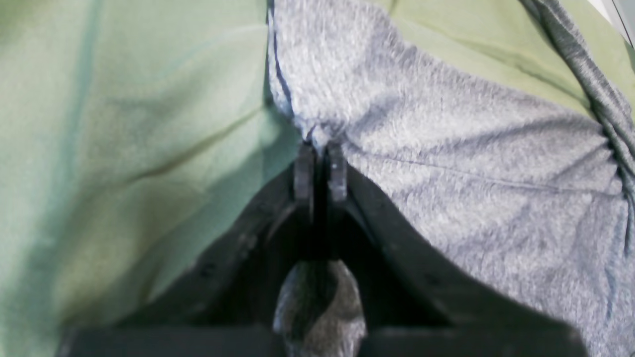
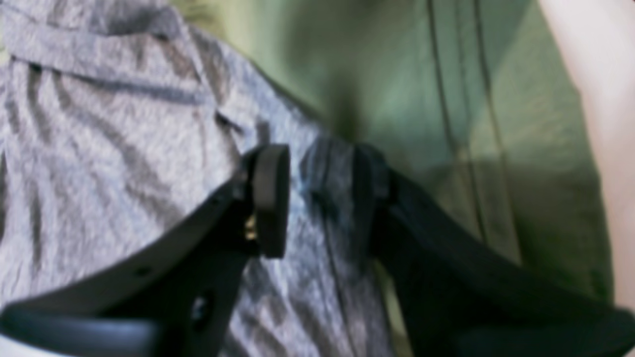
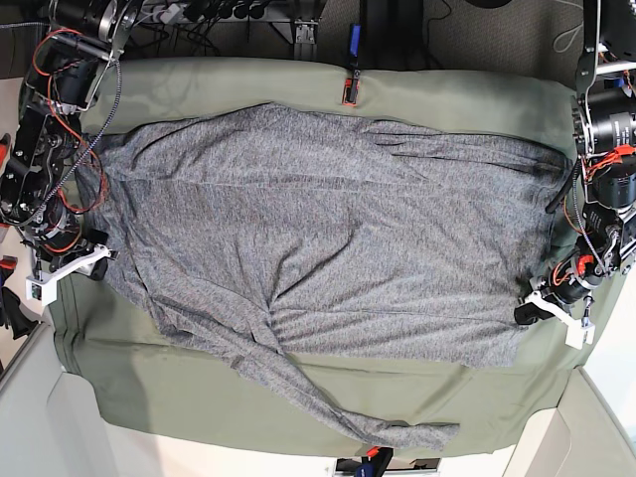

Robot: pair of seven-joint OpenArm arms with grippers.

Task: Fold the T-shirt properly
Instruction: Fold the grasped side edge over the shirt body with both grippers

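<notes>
**T-shirt spread flat, one corner pinched, other side let go**

T-shirt (image 3: 318, 238), one, heather grey, lies spread across most of the olive-green table cloth (image 3: 447, 94). One sleeve trails off toward 6 o'clock in the base view, ending near the cloth's edge.

Hard to make out: the right wrist view is badly blurred; seams and hems read only as darker bands. In the base view both grippers sit at the frame edges, small and half lost among cables.

Surface: green cloth creased, covering the table; pale floor or wall at the corners; cabling and dark gear along 12 o'clock.

Count: two arms, one shirt, one cloth.

Left gripper (image 1: 320, 166): jaws clenched on a pinch of grey fabric at the shirt's edge, at 3 o'clock in the base view.

Right gripper (image 2: 317, 198): jaws parted, straddling a fold of shirt without clamping it, at 9 o'clock.
</notes>
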